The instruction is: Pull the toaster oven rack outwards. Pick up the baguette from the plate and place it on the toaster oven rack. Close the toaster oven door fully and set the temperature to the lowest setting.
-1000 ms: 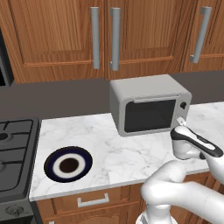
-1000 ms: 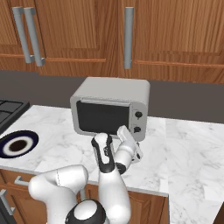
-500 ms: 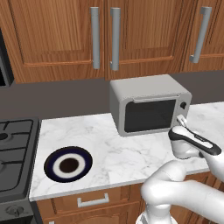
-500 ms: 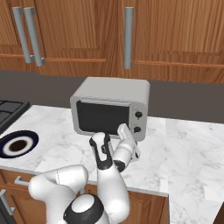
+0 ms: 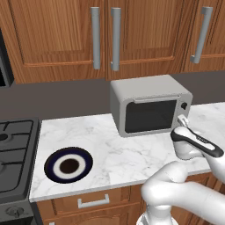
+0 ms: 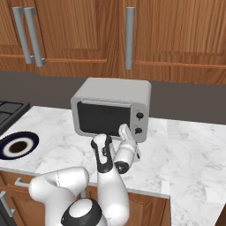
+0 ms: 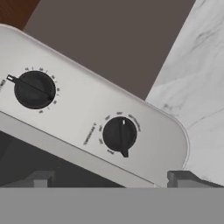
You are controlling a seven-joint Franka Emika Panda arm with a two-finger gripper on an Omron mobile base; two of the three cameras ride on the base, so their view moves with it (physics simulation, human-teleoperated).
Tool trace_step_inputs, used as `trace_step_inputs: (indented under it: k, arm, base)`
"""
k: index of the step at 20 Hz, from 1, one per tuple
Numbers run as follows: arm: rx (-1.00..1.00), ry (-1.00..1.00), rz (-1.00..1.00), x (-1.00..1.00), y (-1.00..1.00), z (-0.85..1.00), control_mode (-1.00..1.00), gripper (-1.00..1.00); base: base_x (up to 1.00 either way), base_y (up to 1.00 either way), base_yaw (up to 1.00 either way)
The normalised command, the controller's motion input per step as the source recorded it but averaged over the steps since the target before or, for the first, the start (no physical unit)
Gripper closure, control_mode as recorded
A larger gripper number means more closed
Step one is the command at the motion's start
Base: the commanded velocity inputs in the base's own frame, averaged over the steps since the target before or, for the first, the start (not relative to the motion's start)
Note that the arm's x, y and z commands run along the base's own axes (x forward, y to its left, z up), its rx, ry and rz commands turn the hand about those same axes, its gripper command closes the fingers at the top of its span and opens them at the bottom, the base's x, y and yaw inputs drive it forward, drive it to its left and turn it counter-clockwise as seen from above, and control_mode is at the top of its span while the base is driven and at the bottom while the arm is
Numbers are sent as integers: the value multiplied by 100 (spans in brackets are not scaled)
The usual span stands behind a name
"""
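Toaster oven: on the marble worktop, door shut. Plate: bare, near the stove; baguette judged already inside, though the dark glass hides it. Claw: open, holding nothing, poised just before the knob panel. Two knobs lie ahead in the hand view. Remaining, by my reckoning: turning temperature to its lowest; the lower knob serves this.
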Motion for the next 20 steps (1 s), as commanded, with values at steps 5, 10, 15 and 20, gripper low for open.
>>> trace_step_inputs:
  k: [5, 10, 15, 20]
  arm:
    - [2, -2, 1, 0, -1, 19, -100, -100]
    - [4, -1, 0, 0, -19, 14, -100, -100]
    - [3, 0, 0, 0, -27, 0, -100, -100]
    - [0, 0, 0, 0, -13, 0, -100, -100]
  base:
    - [0, 0, 0]
    - [0, 0, 0]
    - [0, 0, 0]
    - [0, 0, 0]
